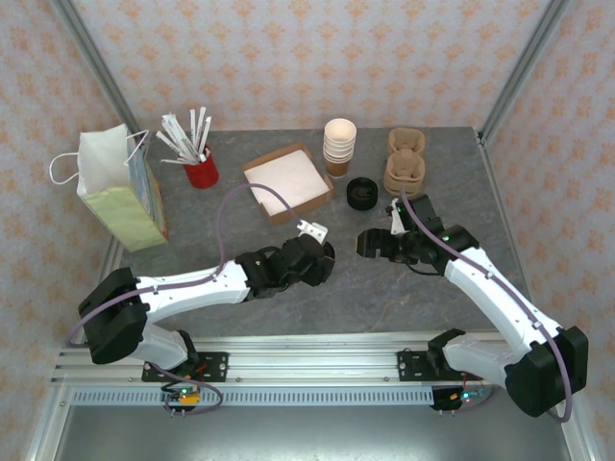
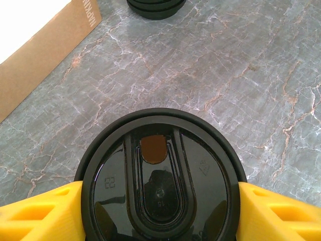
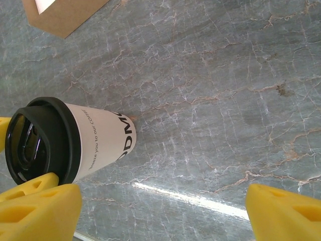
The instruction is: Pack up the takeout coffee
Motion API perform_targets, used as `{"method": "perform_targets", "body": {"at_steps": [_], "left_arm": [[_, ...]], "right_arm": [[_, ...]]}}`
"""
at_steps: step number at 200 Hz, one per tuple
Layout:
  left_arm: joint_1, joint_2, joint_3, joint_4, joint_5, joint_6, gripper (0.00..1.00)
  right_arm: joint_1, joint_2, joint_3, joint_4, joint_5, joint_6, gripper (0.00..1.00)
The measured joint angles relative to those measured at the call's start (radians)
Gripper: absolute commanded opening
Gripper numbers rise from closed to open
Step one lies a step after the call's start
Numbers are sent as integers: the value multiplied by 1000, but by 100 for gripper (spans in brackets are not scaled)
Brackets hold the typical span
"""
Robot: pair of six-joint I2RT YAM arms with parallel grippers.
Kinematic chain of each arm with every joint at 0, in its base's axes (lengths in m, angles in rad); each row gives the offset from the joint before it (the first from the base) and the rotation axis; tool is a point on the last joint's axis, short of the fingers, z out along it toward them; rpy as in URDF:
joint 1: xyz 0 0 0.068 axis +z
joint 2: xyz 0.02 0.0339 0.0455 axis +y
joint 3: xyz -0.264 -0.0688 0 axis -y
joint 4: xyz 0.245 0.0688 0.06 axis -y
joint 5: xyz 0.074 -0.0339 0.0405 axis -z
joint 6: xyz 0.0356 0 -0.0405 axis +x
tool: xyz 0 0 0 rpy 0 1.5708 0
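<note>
The takeout coffee is a cream paper cup with a round black lid, standing upright on the grey marble table. My left gripper comes down over it, one yellow finger at each side of the lid, about to shut on the cup. In the top view the left gripper covers most of the cup at the table's middle. The right gripper hovers just right of the cup, its jaws wide open with nothing between them.
A white and green paper bag stands at the far left. To the right of it are a red cup of stirrers, a cardboard tray of napkins, a stack of cream cups, loose black lids and pulp cup carriers.
</note>
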Motion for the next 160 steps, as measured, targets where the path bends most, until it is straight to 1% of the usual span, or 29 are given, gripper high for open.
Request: {"method": "perform_targets", "body": {"at_steps": [26,68,96,120,160], "left_arm": [[-1,4,2,0,-2,3,68],[-10,24,15,0,-28,2,59],[-32,42,24,-11,-72,0,54],[-42,57,40,-31,-94,-6,52],[-43,84,79,-76,-98,-45,49]], "right_arm": [[0,2,0,0,0,-1,85],[0,4,-1,-1,0,-5,85],[0,4,-6,-3,1,-5,85],[0,4,-6,-3,1,-5,85],[0,7,-6,-3,1,-5,84]]}}
